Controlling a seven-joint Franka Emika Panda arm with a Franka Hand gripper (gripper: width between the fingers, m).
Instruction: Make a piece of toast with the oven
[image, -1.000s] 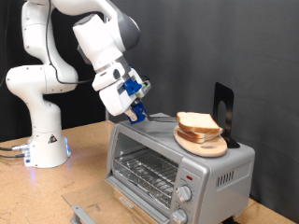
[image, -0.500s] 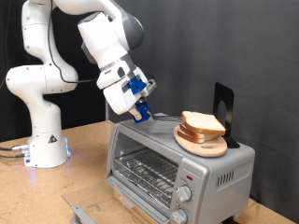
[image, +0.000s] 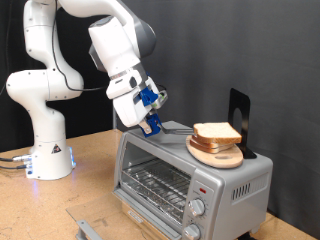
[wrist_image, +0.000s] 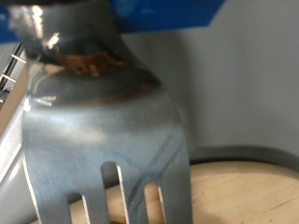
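fork (wrist_image: 103, 131): tines cut off, blurred | end effector (image: 152, 122): fingers hidden

Behind me hangs a black backdrop (image: 250, 50), dark and flat, filling the whole of the exterior view's top and right. No window or lamp shows in it. Light falls evenly from somewhere in front, bright enough to leave only soft shadows. Below lies my counter (image: 95, 180), a pale wooden board with a speckled, pressed-chip grain, running from the exterior view's left edge towards the bottom. A faint blue glow (image: 30, 168) touches the board near the left edge. At the bottom edge lies a flat grey metal piece (image: 90, 225), cut off by the frame, so I cannot tell what it is.
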